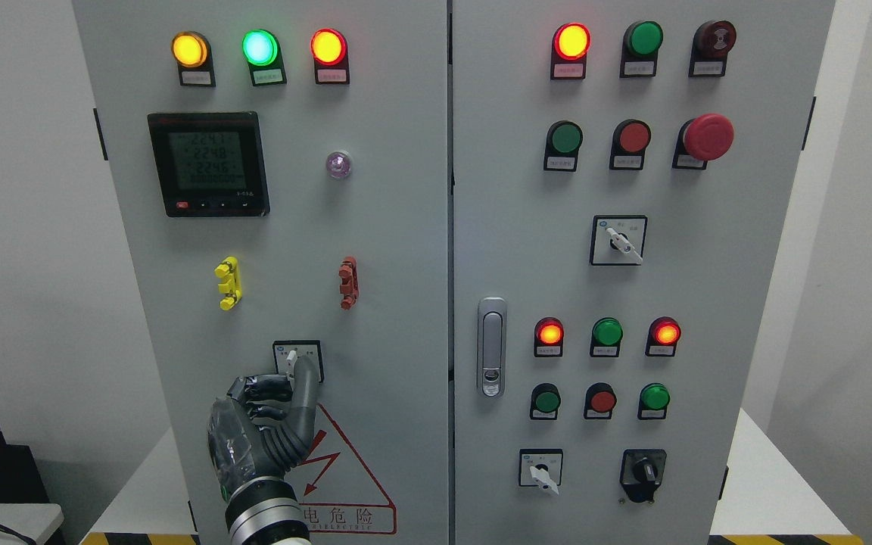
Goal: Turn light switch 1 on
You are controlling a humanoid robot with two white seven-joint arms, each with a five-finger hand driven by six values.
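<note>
Subject: rotary switch [294, 360] on the left door [390, 250] of the cabinet, low on the door, roughly midway between its left and right edges, just above the apex of the red warning triangle [345, 484]. It sits on a small black-framed square plate with a white pointer knob standing near upright, tilted slightly left.

Left hand [266, 424]: enters from the bottom edge, left of middle. Fingers are curled in toward the palm; the thumb [303, 393] is extended upward with its tip at the pointer, touching or very nearly so. Whether a finger closes on the knob from the far side cannot be determined, so a true pinch is not confirmed. Nothing else is held. Right hand: not in view.

Handling assessment: the knob is judged to be hard plastic, small, rigid and fixed to the panel; it will not lift or slide, only rotate about its centre, probably with a detent click. The surface looks smooth, so a single fingertip may slip off. Best purchase is judged to be across the flat sides of the pointer, near its outer end, where leverage is greatest. Force should be rotational, not pushed into the door.

Surroundings: yellow clip [228, 283] and red clip [347, 281] above the switch, well apart from the hand; meter [207, 163] higher up.
</note>
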